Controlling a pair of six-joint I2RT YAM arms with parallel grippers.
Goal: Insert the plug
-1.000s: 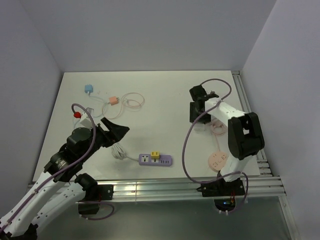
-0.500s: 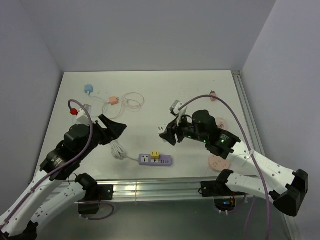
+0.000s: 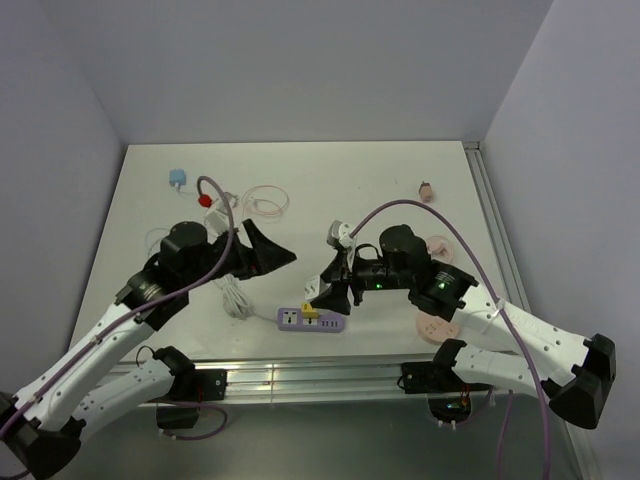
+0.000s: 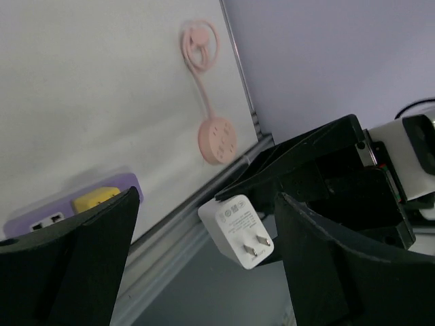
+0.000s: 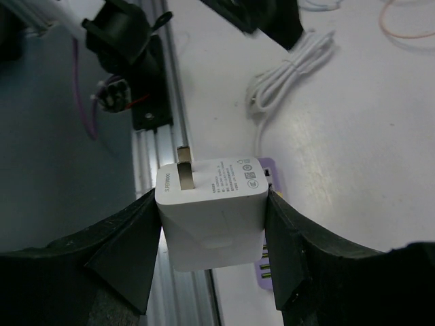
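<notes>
Up top: looking steeply down from behind the bases, far back, whole table point(image 3: 330, 180) in frame, rail point(image 3: 300, 378) across the bottom. Over to the left wrist: low and close, peering between its own dark fingers point(image 4: 68, 261) toward the table's right edge, purple power strip point(image 4: 64, 209) at lower left, white plug point(image 4: 238, 231) near centre. Next, right wrist: tight on that same plug from behind, facing left along the rail, coiled white cable point(image 5: 292, 64) at upper right. Shared by all three: plug and strip.
</notes>
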